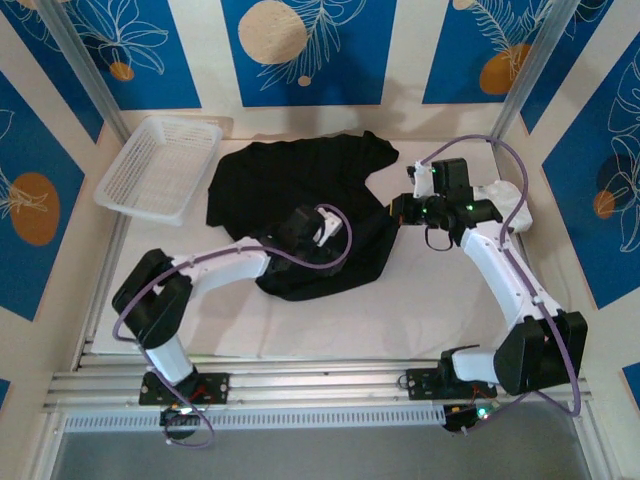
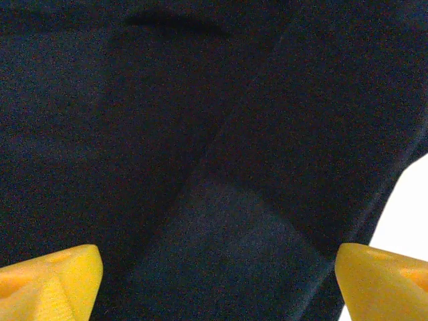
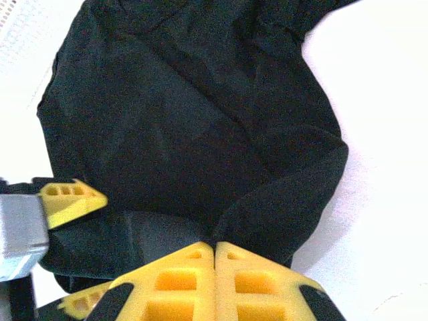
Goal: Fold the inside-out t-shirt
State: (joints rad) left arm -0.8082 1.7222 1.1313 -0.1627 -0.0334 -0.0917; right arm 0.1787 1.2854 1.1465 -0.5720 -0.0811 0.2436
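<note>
The inside-out t-shirt lies rumpled on the white table, plain black with no print showing. My left gripper hovers over its lower middle part, and the left wrist view has its yellow fingertips wide apart above dark cloth; the gripper is open and holds nothing. My right gripper is at the shirt's right edge. Its fingers are pressed together on a pinched fold of the black cloth, with creases running to the tips. One left fingertip shows nearby.
A white mesh basket stands at the back left, close to the shirt's left side. A small white folded garment lies under the right arm at the right. Bare white table stretches in front of the shirt.
</note>
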